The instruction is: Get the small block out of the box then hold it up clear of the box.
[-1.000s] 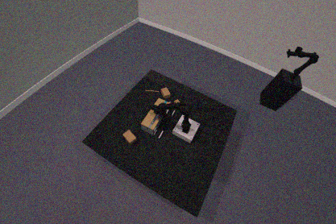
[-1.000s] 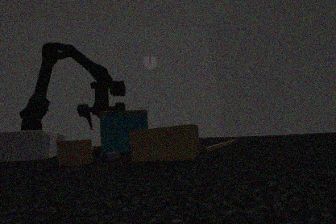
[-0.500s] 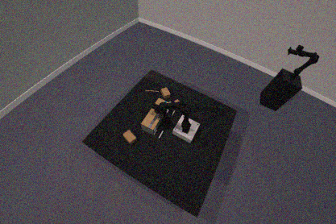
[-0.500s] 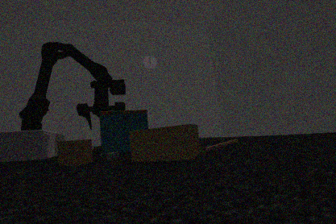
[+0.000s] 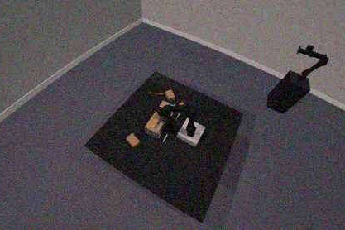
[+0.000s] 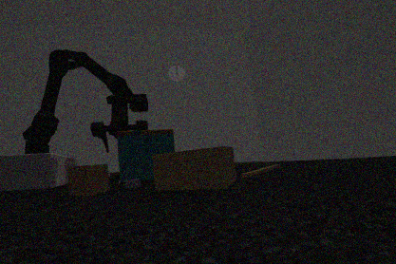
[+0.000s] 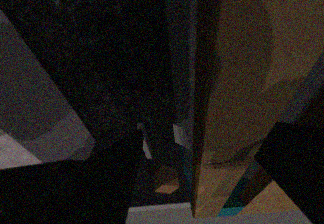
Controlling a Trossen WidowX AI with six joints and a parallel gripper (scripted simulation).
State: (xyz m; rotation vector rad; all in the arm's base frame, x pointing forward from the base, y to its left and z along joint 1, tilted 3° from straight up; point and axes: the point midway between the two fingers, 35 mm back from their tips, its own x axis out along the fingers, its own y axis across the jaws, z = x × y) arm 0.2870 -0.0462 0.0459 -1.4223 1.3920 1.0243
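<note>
Claw open, nothing between fingers, at wood-topped box. Top view: white base near box, toward three o'clock; tan block on dark desk, box's eight o'clock. Task's small block: cannot tell where, too dark.

Top view: box on mat, between plinth and slab; stick behind.

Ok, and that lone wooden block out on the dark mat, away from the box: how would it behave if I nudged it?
The wooden block would probably slide rather than roll, given its flat faces and straight edges. It looks low and broad, so tipping seems unlikely.
</note>
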